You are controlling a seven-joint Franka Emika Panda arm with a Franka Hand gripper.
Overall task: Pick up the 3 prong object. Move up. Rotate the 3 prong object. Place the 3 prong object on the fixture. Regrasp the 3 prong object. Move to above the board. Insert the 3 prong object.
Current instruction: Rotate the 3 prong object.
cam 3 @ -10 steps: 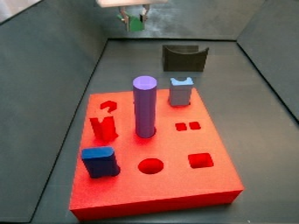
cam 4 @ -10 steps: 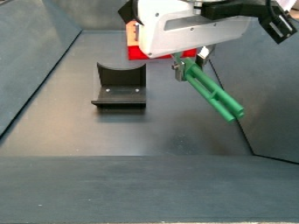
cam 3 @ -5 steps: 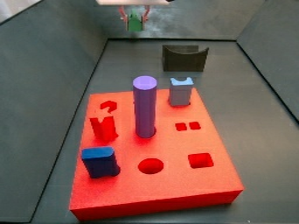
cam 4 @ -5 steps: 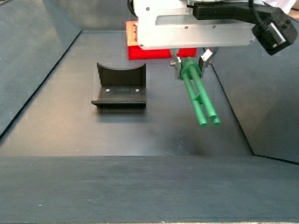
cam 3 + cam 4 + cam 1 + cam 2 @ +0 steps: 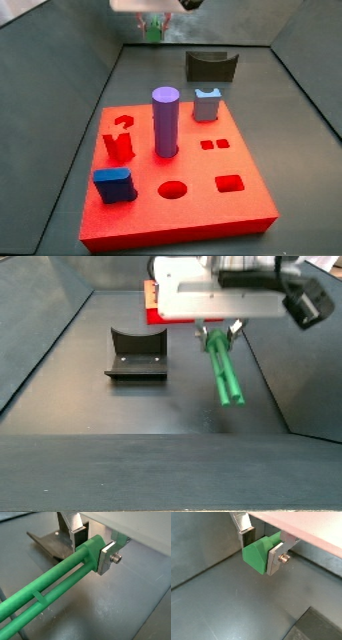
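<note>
- My gripper point(image 5: 218, 328) hangs in the air above the dark floor, off to one side of the fixture point(image 5: 135, 354) and not over it; in a side view it sits at the far end of the enclosure, beyond the board point(image 5: 174, 180).
- My two silver fingers point(image 5: 107, 556) are closed narrow on one end of the 3 prong object point(image 5: 223, 368), a bright green bar. In both wrist views the green end fills the gap between the pads, so I judge the hold firm.
- The bar's long axis runs away from my fingers and is about level: in a side view its free end points toward that camera, nowhere touching the floor (its thin shadow lies beside it).
- In a wrist view the bar shows as two long parallel green rails point(image 5: 47, 587) joined by a short crosspiece, reaching well beyond my fingertips. The other wrist camera sees only the clamped end, a green wedge point(image 5: 260, 554).
- The relation that matters next: the fixture stands to the side of the bar, apart from it, its notched upright facing the open floor. The bar's axis does not yet point at the notch.
- My judgement: I am mid-rotation, and the bar must line up with the fixture before it can be set down there.
- The board lies behind, well apart from the bar.
</note>
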